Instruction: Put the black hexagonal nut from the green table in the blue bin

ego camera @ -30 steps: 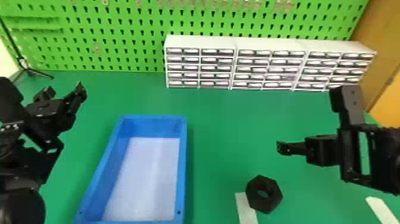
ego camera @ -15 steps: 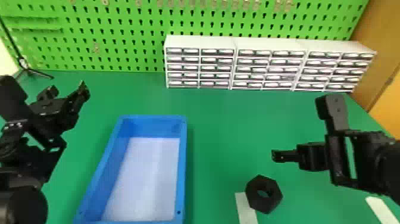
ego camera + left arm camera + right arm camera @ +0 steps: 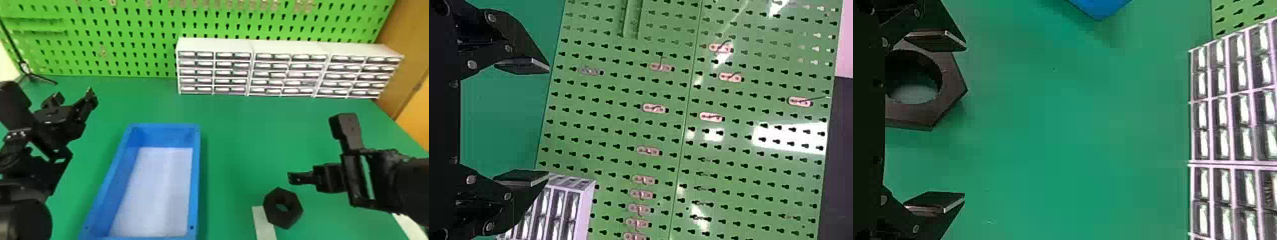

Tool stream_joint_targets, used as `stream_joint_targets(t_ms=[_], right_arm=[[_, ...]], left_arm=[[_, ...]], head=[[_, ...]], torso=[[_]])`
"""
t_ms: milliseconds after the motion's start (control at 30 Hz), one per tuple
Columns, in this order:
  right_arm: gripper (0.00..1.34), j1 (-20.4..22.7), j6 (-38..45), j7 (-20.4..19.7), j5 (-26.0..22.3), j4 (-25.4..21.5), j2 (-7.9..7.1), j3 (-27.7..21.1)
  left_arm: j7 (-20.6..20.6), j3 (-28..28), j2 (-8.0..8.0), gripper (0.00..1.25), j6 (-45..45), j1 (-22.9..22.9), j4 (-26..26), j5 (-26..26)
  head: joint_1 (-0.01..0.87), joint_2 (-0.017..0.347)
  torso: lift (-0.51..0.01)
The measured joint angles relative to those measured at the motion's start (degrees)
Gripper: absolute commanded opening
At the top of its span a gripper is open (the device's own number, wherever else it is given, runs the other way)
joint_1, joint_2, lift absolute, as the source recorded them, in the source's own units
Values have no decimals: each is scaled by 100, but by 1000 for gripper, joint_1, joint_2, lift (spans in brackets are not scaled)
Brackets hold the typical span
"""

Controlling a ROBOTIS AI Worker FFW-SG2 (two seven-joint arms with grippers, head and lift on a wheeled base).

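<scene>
"On the green table (image 3: 242,143) the black hexagonal nut (image 3: 282,218) is seen."
"Left gripper (image 3: 548,122) and right gripper (image 3: 965,122) are spread; it could be knocked if the right is lowered off-centre"

We're at a workshop-style workstation here, perhaps in a lab, hard to call which! Up behind the green surface (image 3: 242,127) stands a bright green pegboard (image 3: 123,36), row upon row of keyhole slots, and the left wrist view picks out small hooks (image 3: 655,108) mounted across it. And along the foot of the board, white cabinets (image 3: 290,76) packed with little drawers, parts-storage style!
</scene>
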Motion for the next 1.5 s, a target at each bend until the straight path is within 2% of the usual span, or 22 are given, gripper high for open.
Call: stream_joint_targets(t_ms=[667,1500], right_arm=[[1106,-96,0,0,-36,516,-38,239],[1108,-26,0,0,-41,747,-103,308]], left_arm=[[0,-87,-1,755,74,-42,29,-46],[0,-101,0,755,90,-51,31,-47]], head=[[692,8],[692,8]], torso=[[-97],[-97]])
